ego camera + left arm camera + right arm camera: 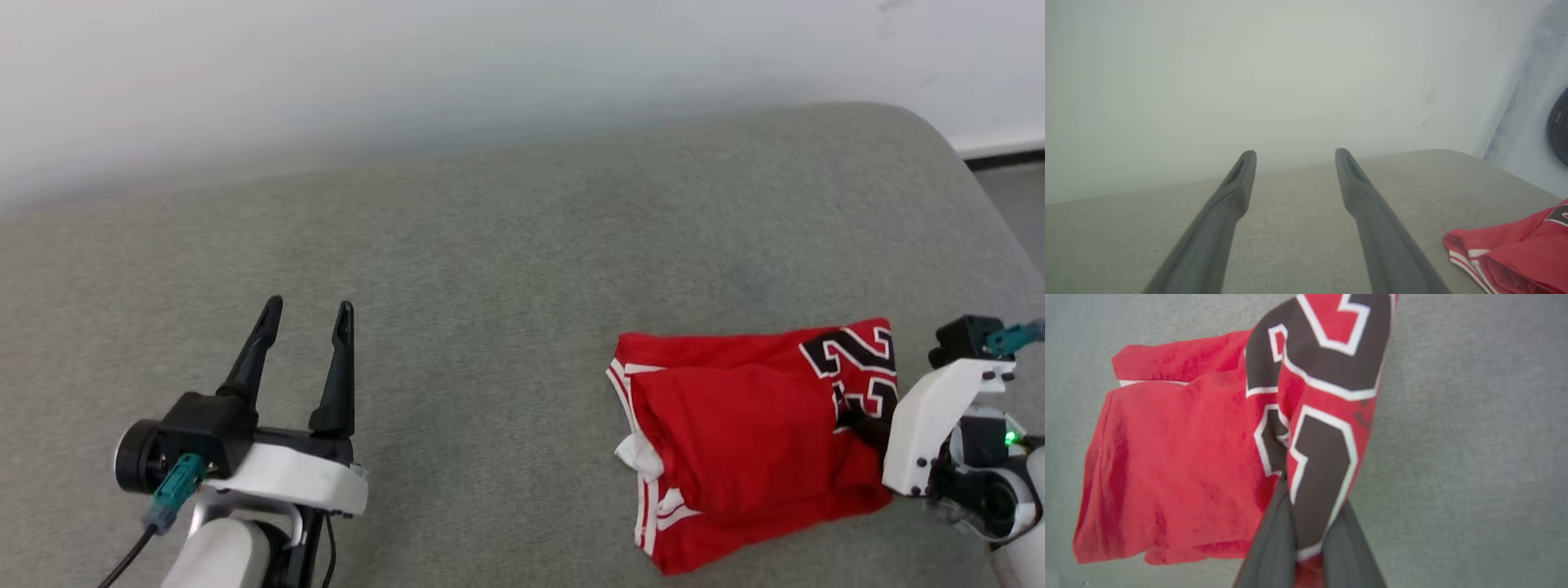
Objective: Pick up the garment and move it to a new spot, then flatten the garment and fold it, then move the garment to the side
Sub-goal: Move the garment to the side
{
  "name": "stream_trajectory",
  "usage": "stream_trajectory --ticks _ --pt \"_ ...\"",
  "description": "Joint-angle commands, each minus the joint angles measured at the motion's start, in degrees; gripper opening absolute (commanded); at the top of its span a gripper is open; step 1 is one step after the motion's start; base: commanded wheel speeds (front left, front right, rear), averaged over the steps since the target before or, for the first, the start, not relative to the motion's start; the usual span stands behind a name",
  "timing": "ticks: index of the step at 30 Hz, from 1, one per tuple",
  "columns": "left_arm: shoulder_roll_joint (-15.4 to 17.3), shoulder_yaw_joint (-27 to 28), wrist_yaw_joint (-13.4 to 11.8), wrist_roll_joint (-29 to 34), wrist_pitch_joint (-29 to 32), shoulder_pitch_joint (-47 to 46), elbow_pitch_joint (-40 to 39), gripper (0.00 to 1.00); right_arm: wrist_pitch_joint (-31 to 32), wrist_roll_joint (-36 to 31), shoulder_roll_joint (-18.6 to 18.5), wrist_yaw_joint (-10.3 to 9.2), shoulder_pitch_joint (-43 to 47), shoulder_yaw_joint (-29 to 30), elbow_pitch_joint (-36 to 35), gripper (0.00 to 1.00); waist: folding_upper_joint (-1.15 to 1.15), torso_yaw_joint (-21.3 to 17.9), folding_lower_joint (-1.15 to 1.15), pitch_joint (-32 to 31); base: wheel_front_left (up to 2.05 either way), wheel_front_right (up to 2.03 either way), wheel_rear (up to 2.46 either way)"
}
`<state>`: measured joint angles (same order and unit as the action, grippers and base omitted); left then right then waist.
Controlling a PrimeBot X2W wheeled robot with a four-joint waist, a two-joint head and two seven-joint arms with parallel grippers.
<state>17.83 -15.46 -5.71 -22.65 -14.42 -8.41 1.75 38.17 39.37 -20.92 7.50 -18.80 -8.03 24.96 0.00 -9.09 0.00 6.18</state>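
Grey upholstered surface before a pale wall. The garment, a red jersey, lies as a compact, layered bundle at the right of the head view. The right gripper is pinched on a raised ridge of cloth at the black numerals, with both fingers pressed against that fold. The left gripper hangs spread and empty over bare upholstery, well apart from the cloth.

Judged from the bundled shape, the step in hand is probably the move to the side.

- You hold only the numbered edge. The opposite edge, with its white striped trim, lies free.
- Raise the pinch gently and travel low and slowly, so that the lower layers follow rather than peel open.
- Watch the right wrist view for cloth slipping between the fingers.
- Set the bundle down flat before you release it.
- Keep the left arm clear of the path.
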Motion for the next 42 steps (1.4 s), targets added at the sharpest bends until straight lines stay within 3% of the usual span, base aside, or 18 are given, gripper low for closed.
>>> stream_trajectory --ticks 1,10,19,24,25,26,27,34,36,42 --pt "0.4 -0.1 0.2 0.4 0.1 -1.4 -0.4 1.0 -0.9 -0.8 -0.4 -0.02 -1.9 -0.1 0.3 0.0 0.0 -5.2 0.0 5.0 0.0 0.0 0.0" --pt "2.7 -2.5 1.1 4.1 4.0 -9.6 -4.4 1.0 -9.5 -4.4 -3.3 -0.03 -12.7 1.8 7.6 0.0 0.0 -11.1 0.0 17.9 0.0 0.0 0.0" --pt "4.4 -4.1 2.5 7.1 7.5 -17.6 -8.6 1.0 -20.3 -5.6 -9.7 -0.03 -22.1 8.4 16.7 0.0 0.0 -9.6 0.0 25.9 0.0 0.0 0.0" --pt "5.3 -3.5 1.4 8.1 8.9 -19.0 -10.8 1.0 -26.2 -6.9 -10.1 -0.03 -25.6 9.3 20.1 0.0 0.0 -9.0 0.0 28.7 0.0 0.0 0.0" --pt "5.5 -3.5 1.3 8.2 9.0 -19.0 -11.0 1.0 -26.9 -7.2 -9.6 -0.03 -25.9 9.2 21.2 0.32 0.0 -8.8 0.0 29.1 0.0 0.0 0.0" --pt "5.6 -3.4 1.1 8.2 9.1 -18.7 -11.2 1.0 -28.1 -7.5 -9.3 -0.03 -26.3 9.2 22.2 0.81 0.0 -8.8 0.0 29.2 0.0 0.0 0.0" --pt "5.7 -3.3 0.8 8.2 9.1 -18.4 -11.4 1.0 -29.2 -7.8 -9.0 -0.03 -26.9 9.3 23.2 1.0 0.0 -8.7 0.0 29.3 0.0 0.0 0.0" --pt "5.5 -2.9 0.1 7.0 8.0 -15.8 -10.4 1.0 -35.7 -10.3 -8.8 -0.03 -27.7 10.4 29.6 1.0 0.0 -8.3 0.0 26.7 0.0 0.0 0.0" --pt "4.5 -2.4 -0.7 5.6 6.2 -12.9 -8.2 1.0 -38.2 -11.7 -9.3 -0.03 -25.4 10.2 30.9 1.0 0.0 -8.4 0.0 22.0 0.0 0.0 0.0" --pt "2.7 -1.5 -1.9 2.7 3.3 -7.5 -4.5 1.0 -40.4 -11.5 -8.3 -0.03 -19.6 8.2 26.8 1.0 0.0 -8.3 0.0 13.4 0.0 0.0 0.0"
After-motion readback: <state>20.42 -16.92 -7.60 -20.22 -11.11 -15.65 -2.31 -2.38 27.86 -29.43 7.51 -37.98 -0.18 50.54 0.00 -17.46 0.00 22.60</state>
